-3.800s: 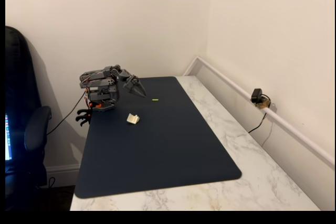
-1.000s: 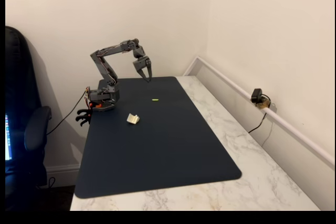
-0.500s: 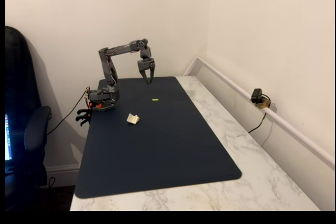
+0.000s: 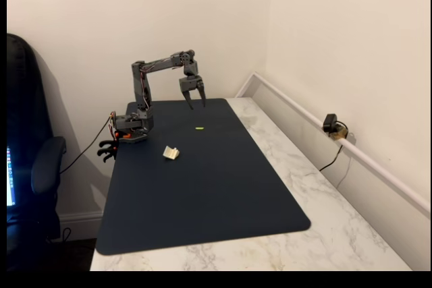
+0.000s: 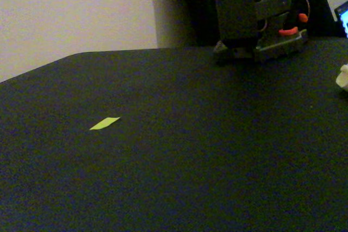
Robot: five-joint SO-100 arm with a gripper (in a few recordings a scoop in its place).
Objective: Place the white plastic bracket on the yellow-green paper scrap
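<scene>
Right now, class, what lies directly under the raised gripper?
Only bare dark mat shows beneath the gripper. The yellow-green paper scrap and white plastic bracket lie apart, nearer the camera.

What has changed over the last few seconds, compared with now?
The arm unfolded from its crouch by the base, and the gripper rose and swung right, its fingers now apart, holding nothing. The white plastic bracket and yellow-green paper scrap lie where they were on the dark mat.
</scene>
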